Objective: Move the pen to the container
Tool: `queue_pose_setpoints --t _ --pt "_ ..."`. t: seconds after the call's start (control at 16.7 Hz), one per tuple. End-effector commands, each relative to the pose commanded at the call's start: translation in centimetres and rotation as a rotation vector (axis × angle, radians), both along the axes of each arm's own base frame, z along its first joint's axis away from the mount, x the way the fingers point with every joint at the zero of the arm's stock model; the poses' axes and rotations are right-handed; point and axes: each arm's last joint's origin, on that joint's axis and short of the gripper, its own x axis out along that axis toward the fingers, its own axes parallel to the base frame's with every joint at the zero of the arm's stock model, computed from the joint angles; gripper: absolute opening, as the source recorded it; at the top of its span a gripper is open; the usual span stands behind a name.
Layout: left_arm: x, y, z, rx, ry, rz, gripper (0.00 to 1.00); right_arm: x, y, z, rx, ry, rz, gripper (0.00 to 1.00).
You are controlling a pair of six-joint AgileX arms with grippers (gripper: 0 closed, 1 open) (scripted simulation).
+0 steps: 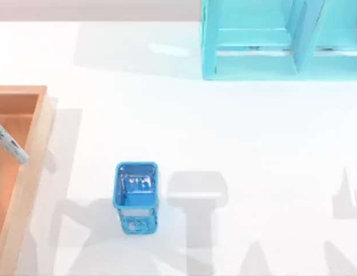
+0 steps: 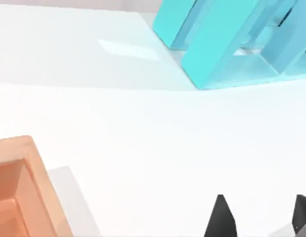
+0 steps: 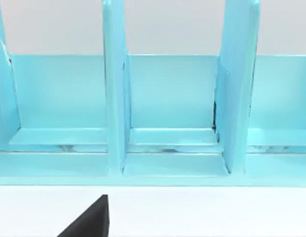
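One pen [image 1: 10, 144] is seen held slantwise above the container's edge, in the left hand [image 2: 259, 217].

White glossy table [image 1: 224, 132], teal shelf unit [image 1: 253, 40] at far edge, perhaps pale wall behind

Table centre [image 1: 236, 132] open — blue cup [image 1: 136, 196] near container [image 1: 34, 138], teal shelf [image 1: 282, 40] at far edge.

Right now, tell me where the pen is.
In the top view the pen is held in the air at the table's left edge, slanted over the wooden box's rim, left of the blue mesh cup.
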Motion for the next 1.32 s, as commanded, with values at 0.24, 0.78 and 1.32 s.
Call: queue_pose_setpoints --t 0.24,0.78,1.32 --pt "1.3 2.2 1.0 0.145 -0.007 -0.1 0.0 0.0 0.0 0.0 0.0 0.0 0.0 1.0" --pt "2.8 7.4 2.4 0.309 -0.091 -0.424 0.0 0.0 0.0 0.0 0.0 0.0 0.0 1.0" --pt "2.9 10.7 4.0 0.305 -0.261 -0.6 0.0 0.0 0.0 0.0 0.0 0.0 0.0 1.0"
